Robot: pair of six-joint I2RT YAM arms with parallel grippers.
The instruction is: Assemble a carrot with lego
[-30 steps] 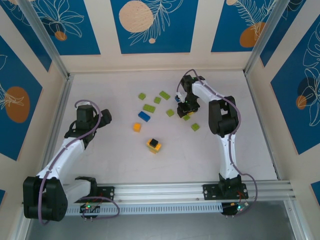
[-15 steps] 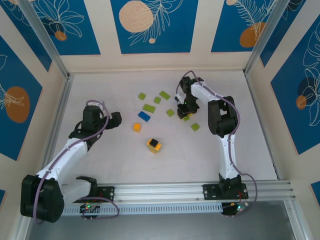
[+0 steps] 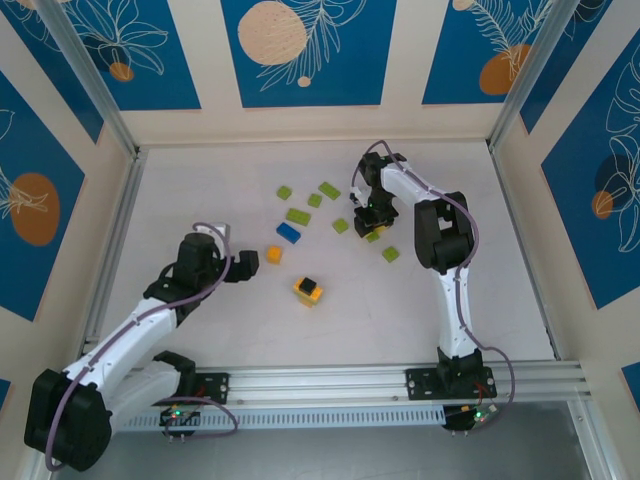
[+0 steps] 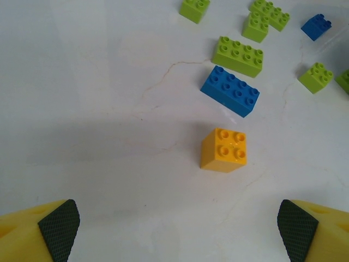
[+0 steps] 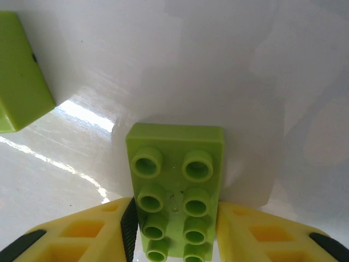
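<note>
Lime brick (image 5: 174,158) fast in right pincer (image 5: 174,229); left pincer (image 4: 178,224) agape, open table (image 4: 82,82) round orange brick (image 4: 223,149).

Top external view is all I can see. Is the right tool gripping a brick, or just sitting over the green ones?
Observer: In the right wrist view the right tool is closed on a lime green eight-stud brick, with one finger against each long side.
Operator: And the left tool, open or shut?
Observer: The left tool is wide open and holds nothing.
Operator: What is it facing?
Observer: An orange four-stud brick lies ahead of it, studs up. A blue eight-stud brick sits just beyond that, not touching it.
</note>
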